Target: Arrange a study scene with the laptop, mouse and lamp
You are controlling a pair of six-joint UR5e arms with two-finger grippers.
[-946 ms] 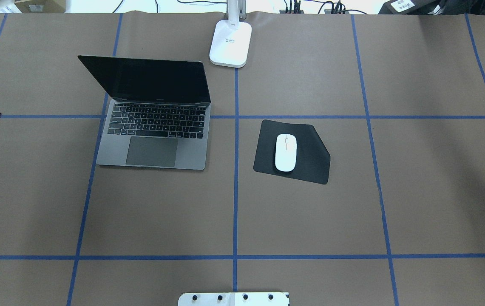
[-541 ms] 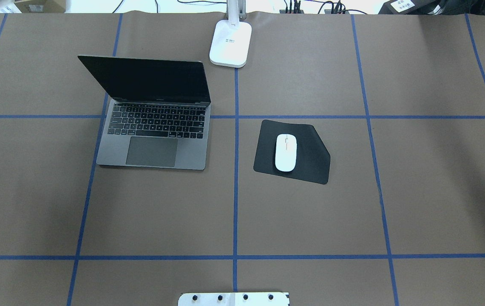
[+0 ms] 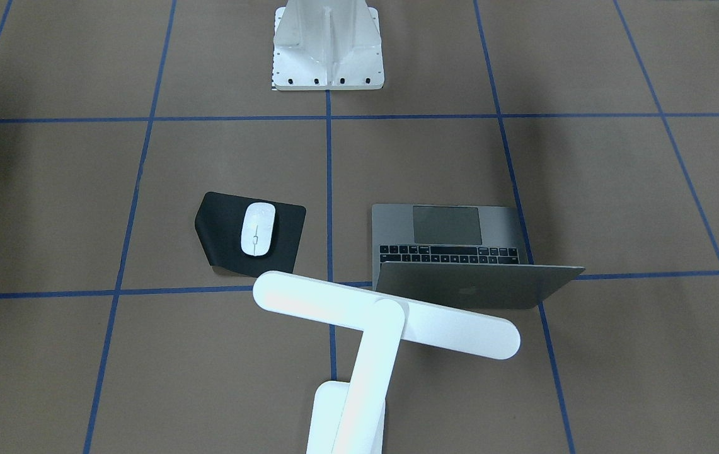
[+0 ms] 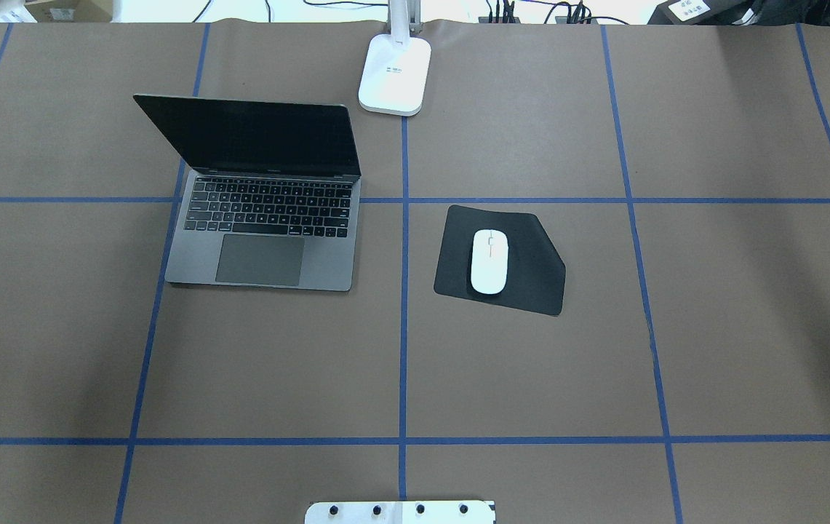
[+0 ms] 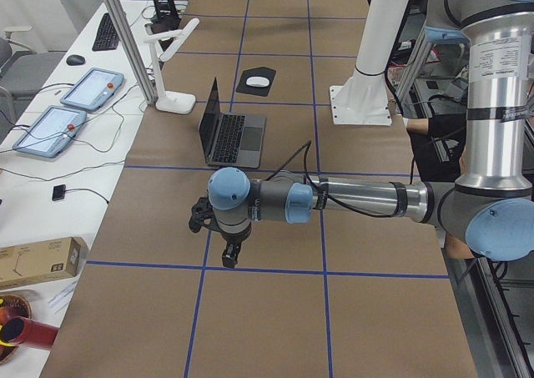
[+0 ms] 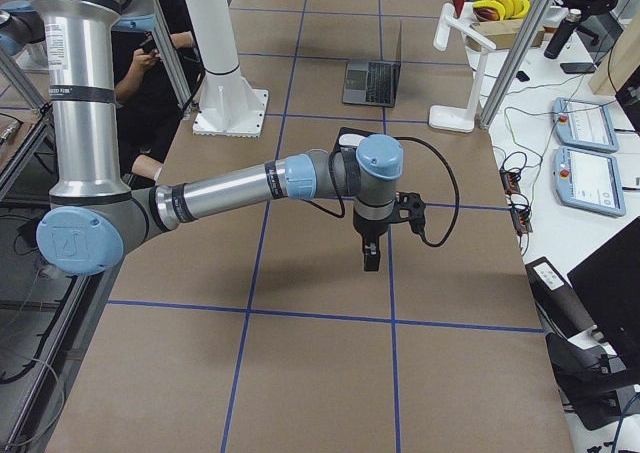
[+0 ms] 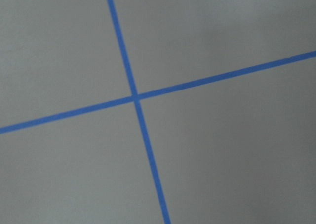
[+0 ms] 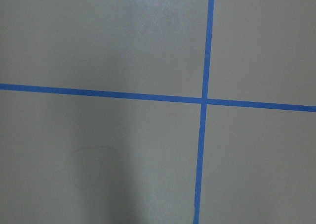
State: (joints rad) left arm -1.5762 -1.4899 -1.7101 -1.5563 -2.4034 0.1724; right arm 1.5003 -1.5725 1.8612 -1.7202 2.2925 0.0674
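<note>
The dark-grey laptop point(image 4: 262, 218) stands open on the left half of the table, screen dark; its lid with the logo shows in the front-facing view point(image 3: 472, 287). The white mouse point(image 4: 489, 260) lies on a black mat point(image 4: 535, 280) right of centre. The white lamp point(image 3: 384, 313) stands at the table's far edge, its base point(image 4: 394, 73) behind the laptop's right corner. My left gripper point(image 5: 229, 258) hangs over bare paper far left of the laptop. My right gripper point(image 6: 371, 261) hangs over bare paper far right of the mat. I cannot tell whether either is open or shut.
The white bolted pedestal point(image 3: 327, 47) stands at the robot's side of the table. Blue tape lines cross the brown paper; both wrist views show only a tape cross. Tablets and cables lie on a side table point(image 5: 83, 94) beyond the lamp.
A dark part of the left arm at the overhead view's left edge 0.9 s ago has moved out of that view. Laptop, mouse and lamp have not moved.
</note>
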